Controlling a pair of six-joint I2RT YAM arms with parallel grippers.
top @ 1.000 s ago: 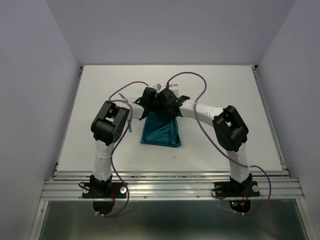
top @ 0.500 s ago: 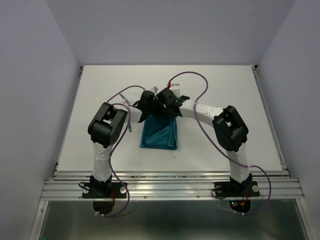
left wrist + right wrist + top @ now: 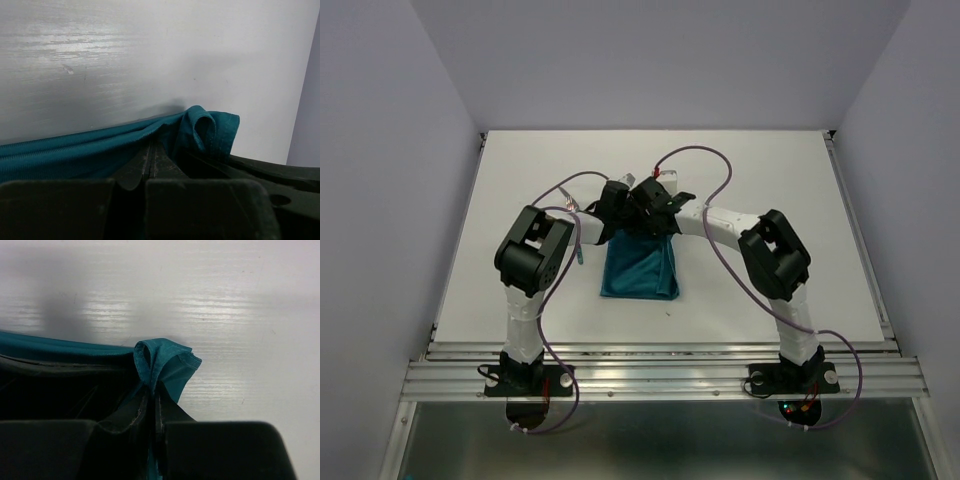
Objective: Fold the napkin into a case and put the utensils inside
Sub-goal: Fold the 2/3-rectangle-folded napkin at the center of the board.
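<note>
The teal-green napkin [image 3: 638, 270] lies folded in the middle of the table, its far edge lifted and hidden under both grippers. My left gripper [image 3: 617, 207] is shut on that far edge; in the left wrist view the cloth [image 3: 205, 130] bunches just past the closed jaws of the gripper [image 3: 151, 149]. My right gripper [image 3: 652, 205] sits right beside it, shut on a gathered corner of the napkin [image 3: 167, 365] that sticks up between its fingers [image 3: 152, 392]. A thin teal piece, possibly a utensil handle [image 3: 581, 251], lies left of the napkin, mostly hidden by the left arm.
The white table [image 3: 770, 180] is bounded by grey walls on three sides and a metal rail [image 3: 660, 378] at the near edge. Purple cables loop above both arms. The two wrists almost touch over the napkin's far edge.
The right gripper has closed on the napkin's corner. The left gripper has shifted slightly, and the napkin's far end looks about the same.
</note>
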